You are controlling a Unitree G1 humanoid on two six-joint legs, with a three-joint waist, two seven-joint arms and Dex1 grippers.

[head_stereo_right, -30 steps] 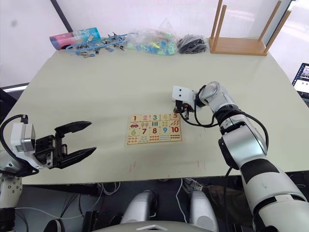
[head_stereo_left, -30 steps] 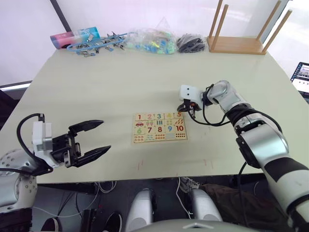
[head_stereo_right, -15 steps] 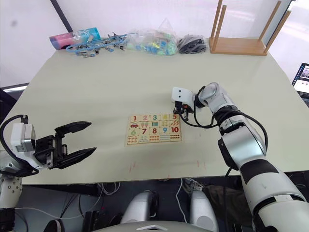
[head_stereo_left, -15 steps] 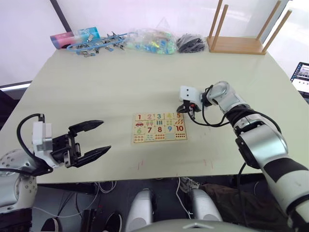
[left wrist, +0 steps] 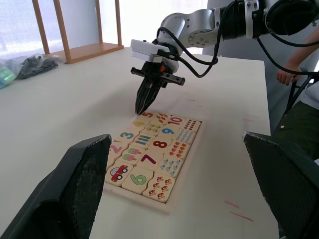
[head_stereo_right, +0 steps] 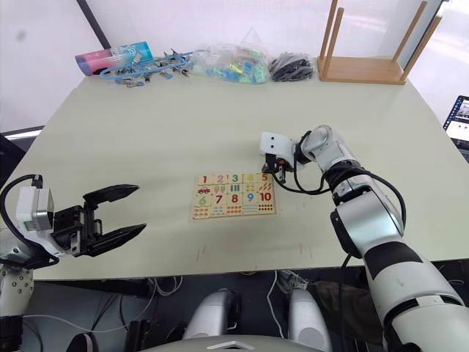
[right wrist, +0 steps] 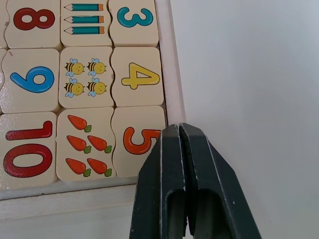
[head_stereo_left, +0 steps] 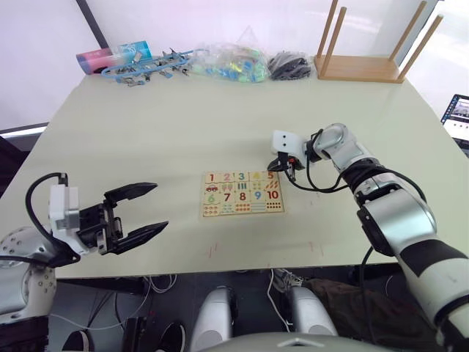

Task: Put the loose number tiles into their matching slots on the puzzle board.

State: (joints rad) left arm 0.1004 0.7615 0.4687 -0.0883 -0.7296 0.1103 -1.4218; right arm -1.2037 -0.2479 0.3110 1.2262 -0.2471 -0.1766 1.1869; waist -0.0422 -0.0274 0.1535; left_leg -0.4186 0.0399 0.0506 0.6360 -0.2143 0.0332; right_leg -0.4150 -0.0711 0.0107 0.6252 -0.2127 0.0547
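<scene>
The puzzle board [head_stereo_left: 242, 192] lies flat near the table's front middle. The number tiles lie flush in its top row: red 1 [head_stereo_left: 212, 177], pink 2 [head_stereo_left: 227, 177], green 3 [right wrist: 133, 17], yellow 4 [right wrist: 141, 76] and orange 5 [right wrist: 139, 141]. My right gripper [head_stereo_left: 291, 174] is shut on nothing. Its tip points down at the board's far right corner, over the frame edge beside the 5 tile. My left gripper [head_stereo_left: 150, 209] hangs open and empty over the table's front left, well away from the board.
A wooden rack with upright dowels [head_stereo_left: 363, 66] stands at the back right. Plastic bags, clips and a tube [head_stereo_left: 176, 62] line the back edge. A laptop [head_stereo_left: 458, 117] sits at the far right, and a person's hand [left wrist: 285, 77] shows beyond the table.
</scene>
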